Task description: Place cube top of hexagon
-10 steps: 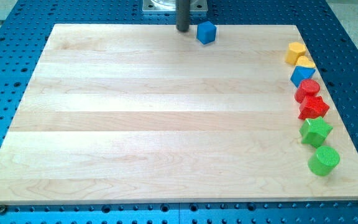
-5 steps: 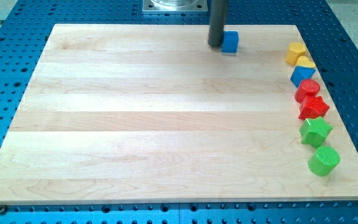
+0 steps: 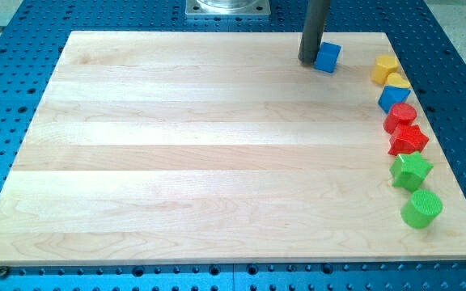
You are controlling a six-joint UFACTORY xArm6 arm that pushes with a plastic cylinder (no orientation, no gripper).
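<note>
The blue cube [image 3: 328,57] lies near the view's top edge of the wooden board [image 3: 201,153], right of centre. My tip [image 3: 309,61] stands right against the cube's left side. A yellow block [image 3: 385,69] with angled sides, perhaps the hexagon, lies a short way to the cube's right, at the top of a column of blocks. There is a gap between the cube and this yellow block.
Along the board's right edge, below the yellow block, lie a second yellow block [image 3: 397,80], a blue block [image 3: 394,98], a rounded red block [image 3: 400,116], a red star-like block [image 3: 408,140], a green star [image 3: 411,170] and a green cylinder [image 3: 421,208].
My tip has moved to the view's right along the board's top edge, pushing the blue cube right and slightly down, closer to the yellow block. The other blocks have not moved.
</note>
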